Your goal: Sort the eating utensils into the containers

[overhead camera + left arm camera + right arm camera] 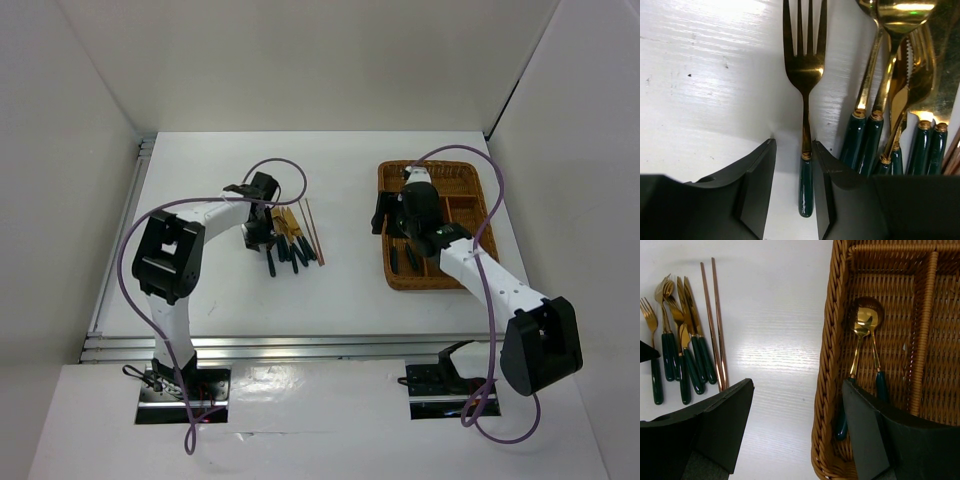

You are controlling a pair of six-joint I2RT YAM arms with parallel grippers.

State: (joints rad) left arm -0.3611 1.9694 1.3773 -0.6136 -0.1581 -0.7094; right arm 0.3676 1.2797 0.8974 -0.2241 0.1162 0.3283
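Fork (805,100) pickup is judged the step in hand. Its green handle lies on the table (705,75) between the parted jaws of the left gripper (793,172), not yet clamped. Closing, then carriage to the wicker tray (826,365), is called for. The right gripper (797,425) is held wide open and empty at the tray's rim, beside two spoons (863,335). Much of the tray is hidden in the top view.

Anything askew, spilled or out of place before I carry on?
Nothing spilled or damaged. Two spoons lie straight in the tray's left compartment. The one oddity: the right gripper straddles the tray's left wall, jaws open, one inside and one outside.
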